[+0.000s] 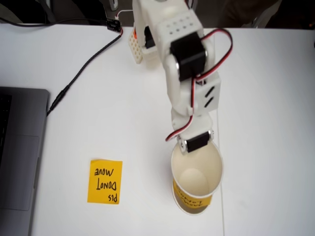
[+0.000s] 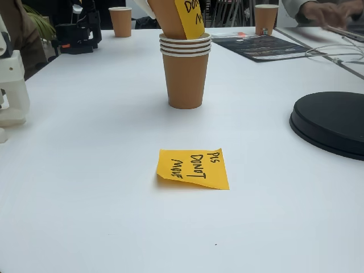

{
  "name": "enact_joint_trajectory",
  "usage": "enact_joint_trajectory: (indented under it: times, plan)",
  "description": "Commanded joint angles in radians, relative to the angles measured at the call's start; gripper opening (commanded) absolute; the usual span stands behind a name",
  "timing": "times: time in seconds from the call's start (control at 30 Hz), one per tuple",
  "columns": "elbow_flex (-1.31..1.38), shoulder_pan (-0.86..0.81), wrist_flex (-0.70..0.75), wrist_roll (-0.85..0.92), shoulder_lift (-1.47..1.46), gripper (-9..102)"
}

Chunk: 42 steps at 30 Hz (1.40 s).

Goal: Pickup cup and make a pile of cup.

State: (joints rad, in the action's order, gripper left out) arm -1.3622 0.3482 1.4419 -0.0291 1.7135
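While the arm (image 1: 189, 73) hangs over the pile of cup (image 2: 185, 74), a labelled cup (image 2: 179, 17) sits tilted in its top; the gripper is shut. Sticky note (image 2: 193, 168) nearby.

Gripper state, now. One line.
Gripper: at the far rim of the top cup; it is shut.

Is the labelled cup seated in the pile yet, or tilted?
Tilted, not seated. In a fixed view the labelled cup leans left, its base just inside the pile, whose rims look level.
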Motion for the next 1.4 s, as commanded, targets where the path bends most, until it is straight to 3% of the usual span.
enact_joint_trajectory:
  times: [0.0, 0.27, 0.7, 1.37]
  plan:
    - [0.078, -0.011, 0.0, -0.008, 0.002, -6]
    - [0.077, -0.012, 0.002, -0.008, -0.049, -3]
    - [0.075, -0.014, 0.002, -0.008, -0.06, 28]
    - [-0.144, -0.16, 0.005, -0.006, 0.12, 29]
